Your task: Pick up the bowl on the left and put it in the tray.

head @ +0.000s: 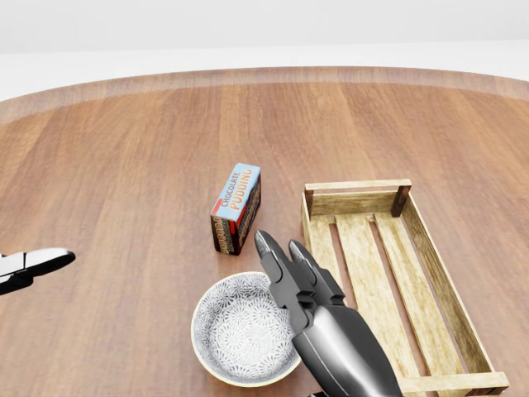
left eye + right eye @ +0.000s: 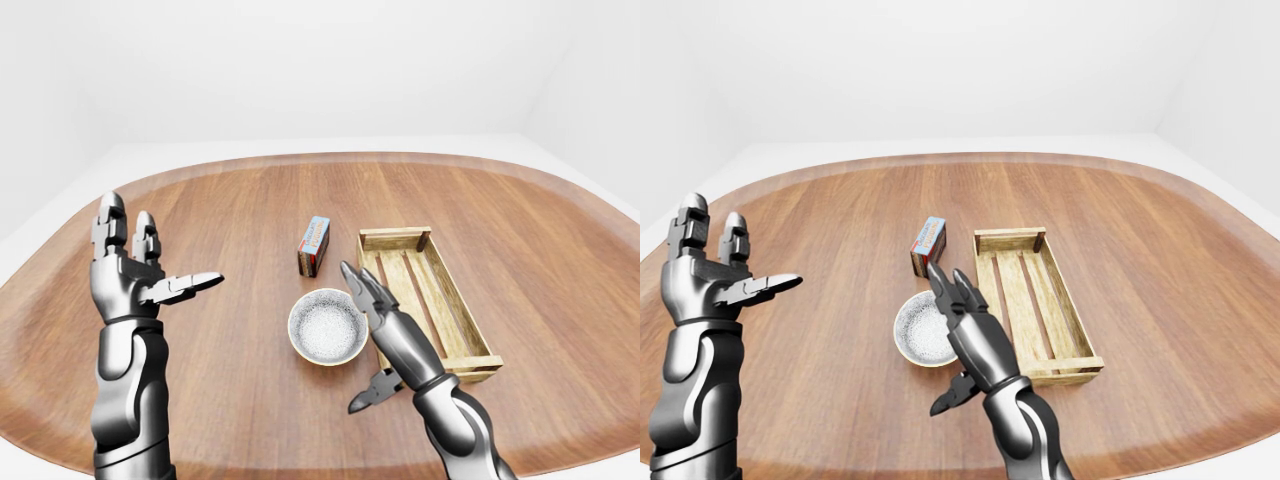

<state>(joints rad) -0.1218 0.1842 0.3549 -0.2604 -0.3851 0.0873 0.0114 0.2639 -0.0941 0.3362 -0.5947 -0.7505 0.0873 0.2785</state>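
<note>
In the left-eye view, the robot's left hand [image 2: 130,275] is standing raised at the left side. Its 2 fingers are pointing straight up and its thumb is jutting out to the right. It is spread wide and gripping nothing. The right hand [image 2: 385,322] is reaching in from the bottom with its fingers stretched out straight and its thumb hanging splayed below. It is likewise spread and gripping nothing. Its fingertips are lying along the right rim of the round white speckled bowl [image 2: 320,330]. The bowl is sitting on the table just left of the slatted wooden tray [image 2: 432,238].

In the head view, the right hand's 2 fingers are overlapping the upper right of the bowl's rim. I cannot tell whether they are touching it or hovering above. The blue chocolate pudding box [image 1: 237,207] is lying just above the bowl and apart from it. Only the tip of the left hand is poking in at the left edge. The round brown wooden table [image 1: 124,149] is showing a broad stretch of grain between that tip and the bowl.

In the right-eye view, the tray's 4 walls are standing unobstructed except at the lower left, behind the right hand, with its slats showing along its full length. The table's curved edge is running well beyond everything on it.
</note>
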